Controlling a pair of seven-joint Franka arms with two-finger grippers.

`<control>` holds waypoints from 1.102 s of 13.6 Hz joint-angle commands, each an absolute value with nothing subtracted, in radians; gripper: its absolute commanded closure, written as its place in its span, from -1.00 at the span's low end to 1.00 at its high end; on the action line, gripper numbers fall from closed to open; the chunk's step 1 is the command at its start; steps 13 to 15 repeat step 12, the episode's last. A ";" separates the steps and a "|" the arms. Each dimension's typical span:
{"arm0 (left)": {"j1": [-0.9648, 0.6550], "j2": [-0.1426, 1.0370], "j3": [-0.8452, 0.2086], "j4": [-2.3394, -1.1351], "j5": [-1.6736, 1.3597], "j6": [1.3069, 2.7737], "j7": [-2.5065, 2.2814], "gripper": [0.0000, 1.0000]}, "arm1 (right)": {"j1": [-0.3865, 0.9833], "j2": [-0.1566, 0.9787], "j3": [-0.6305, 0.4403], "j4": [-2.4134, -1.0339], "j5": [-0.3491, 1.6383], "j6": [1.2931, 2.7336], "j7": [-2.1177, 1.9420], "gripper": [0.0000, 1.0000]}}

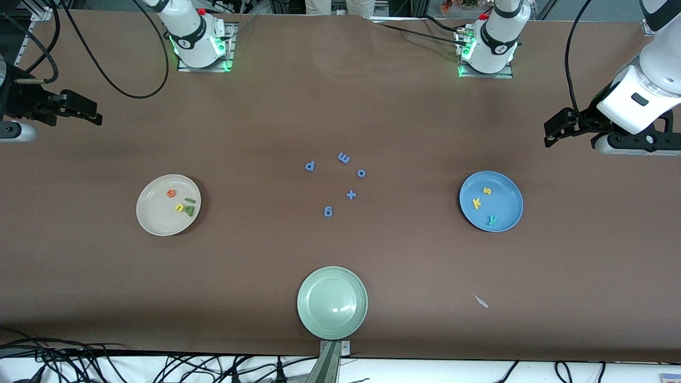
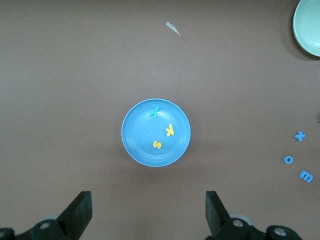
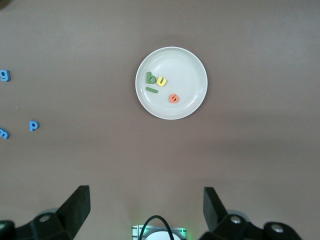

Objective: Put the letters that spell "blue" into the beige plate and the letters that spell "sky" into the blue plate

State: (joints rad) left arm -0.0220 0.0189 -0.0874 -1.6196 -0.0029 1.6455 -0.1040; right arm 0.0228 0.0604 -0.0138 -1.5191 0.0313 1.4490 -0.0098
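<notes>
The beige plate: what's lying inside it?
In the beige plate lie four small letters: orange e, yellow u, green b and stick-like l. Nothing covers them.

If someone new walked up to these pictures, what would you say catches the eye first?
Probably the two filled plates: the beige plate toward the right arm's end holds the letters that spell "blue", and the blue plate toward the left arm's end holds the letters that spell "sky". Between them lie loose blue letters, with an empty green plate nearer the camera.
</notes>
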 commanded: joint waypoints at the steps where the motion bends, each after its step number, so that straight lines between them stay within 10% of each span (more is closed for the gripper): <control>1: -0.025 0.012 -0.084 -1.612 -0.018 1.628 -0.084 -1.00 | 0.020 0.063 -0.003 -1.513 0.023 1.454 0.003 -1.00; 15: -0.025 0.011 -0.084 -1.611 -0.018 1.612 -0.083 -1.00 | 0.012 0.064 -0.014 -1.517 0.017 1.445 -0.012 -1.00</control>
